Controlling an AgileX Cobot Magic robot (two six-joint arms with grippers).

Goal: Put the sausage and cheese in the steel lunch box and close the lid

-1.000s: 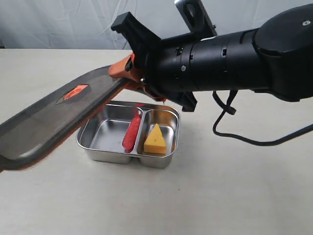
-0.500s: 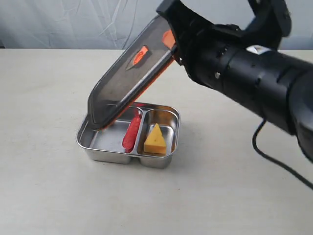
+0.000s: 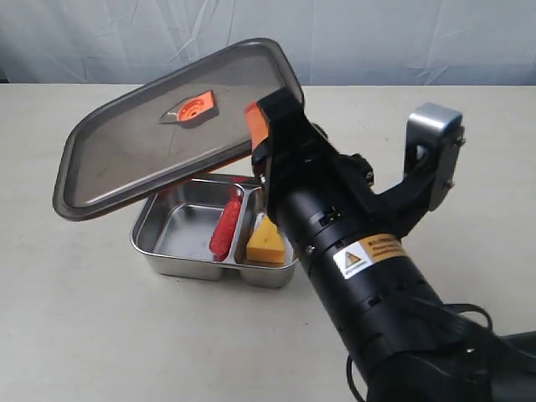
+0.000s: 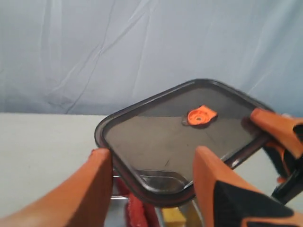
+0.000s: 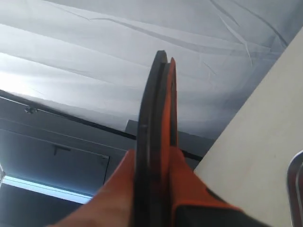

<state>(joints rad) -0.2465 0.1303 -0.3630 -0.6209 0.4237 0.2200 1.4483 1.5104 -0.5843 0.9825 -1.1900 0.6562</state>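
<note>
- A pale beige table (image 3: 84,335) with a plain, matte top fills the lower part of the exterior view.
- Behind the table's far edge hangs a light blue-grey cloth backdrop (image 3: 419,42), creased with long wrinkles.
- Soft, even light falls on the table, and the shadows on it are faint.
- Past the cloth, the right wrist view shows a dark framework (image 5: 57,156) and a bright strip (image 5: 28,189), both too unclear to name.

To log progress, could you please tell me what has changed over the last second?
The right gripper, clamped on the dark translucent rectangular lid, raised it from a steep tilt to a flatter hover above the shiny steel lunch box. The red toy sausage, yellow cheese wedge and box stayed put.
</note>
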